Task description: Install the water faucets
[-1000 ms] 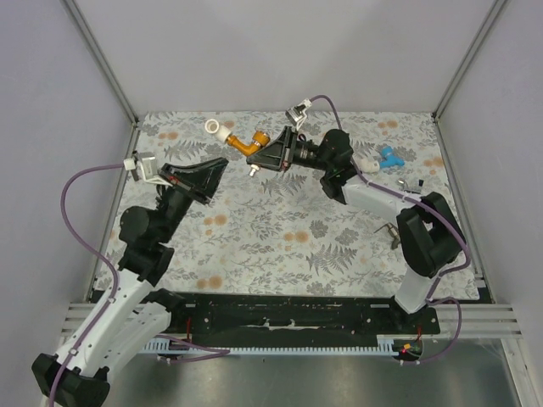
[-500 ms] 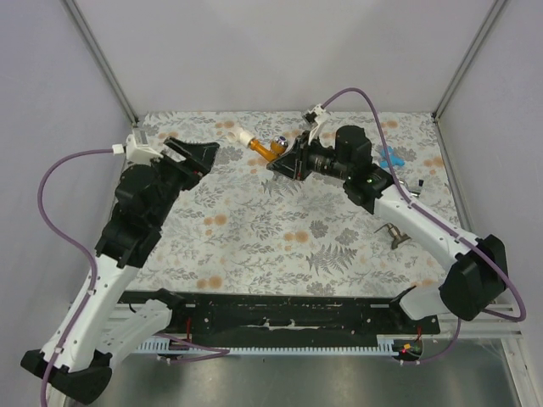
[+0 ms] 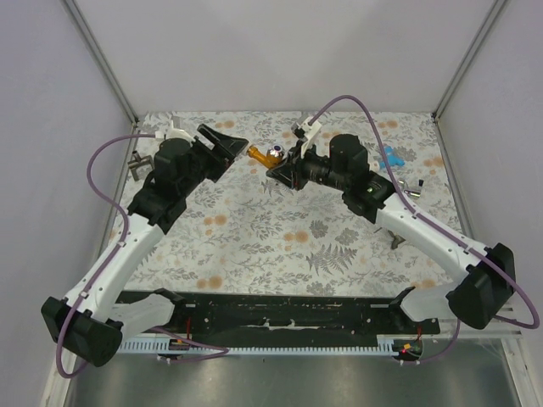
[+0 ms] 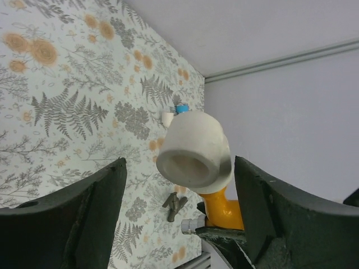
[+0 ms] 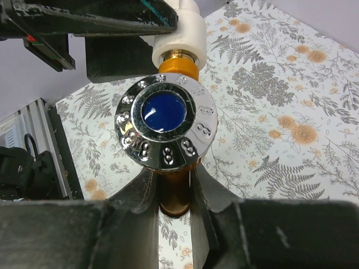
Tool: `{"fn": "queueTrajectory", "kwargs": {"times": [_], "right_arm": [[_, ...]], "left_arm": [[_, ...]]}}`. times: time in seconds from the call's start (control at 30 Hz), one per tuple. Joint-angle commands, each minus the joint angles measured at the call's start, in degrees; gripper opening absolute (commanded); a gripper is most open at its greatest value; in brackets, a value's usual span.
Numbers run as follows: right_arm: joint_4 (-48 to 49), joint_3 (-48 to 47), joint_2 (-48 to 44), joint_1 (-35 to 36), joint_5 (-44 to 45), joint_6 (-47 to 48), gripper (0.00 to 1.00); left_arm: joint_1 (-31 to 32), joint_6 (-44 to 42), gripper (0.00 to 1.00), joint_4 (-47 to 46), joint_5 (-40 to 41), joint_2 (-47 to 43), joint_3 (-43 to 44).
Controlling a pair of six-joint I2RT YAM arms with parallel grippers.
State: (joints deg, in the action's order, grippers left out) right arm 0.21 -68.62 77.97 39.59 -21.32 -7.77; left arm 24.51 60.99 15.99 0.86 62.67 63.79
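Right pincer (image 5: 174, 191): pressed onto the body of the orange faucet (image 3: 258, 153); chrome blue-centred knob (image 5: 166, 121) just above its fingertips.
Left pincer (image 4: 179, 168): spread wide; faucet's white ring fitting (image 4: 193, 152) between its fingers, contact not discernible.

Nothing legible; the faucet (image 5: 165, 122) has unreadable marks on its knob.

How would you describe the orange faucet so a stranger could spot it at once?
Look to the far middle of the floral table. There the right gripper holds the orange faucet, the only orange piece, with a chrome blue-centred knob and white ring fitting.
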Motion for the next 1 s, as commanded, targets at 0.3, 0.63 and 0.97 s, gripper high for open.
{"fn": "queueTrajectory", "kwargs": {"times": [0.3, 0.63, 0.97], "right_arm": [[12.52, 3.40, -1.86, -0.91, -4.50, -10.75, 0.00], [27.59, 6.75, 0.69, -6.11, -12.53, -29.16, 0.00], [9.57, 2.18, -2.56, -2.25, -4.09, -8.51, 0.00]], "left_arm": [[-0.08, 4.66, 0.02, -28.53, -3.94, -4.49, -10.42], [-1.13, 5.28, 0.32, -33.78, 1.50, -11.60, -17.39], [-1.13, 5.01, 0.86, -18.72, 1.60, -8.98, -10.10]]}}
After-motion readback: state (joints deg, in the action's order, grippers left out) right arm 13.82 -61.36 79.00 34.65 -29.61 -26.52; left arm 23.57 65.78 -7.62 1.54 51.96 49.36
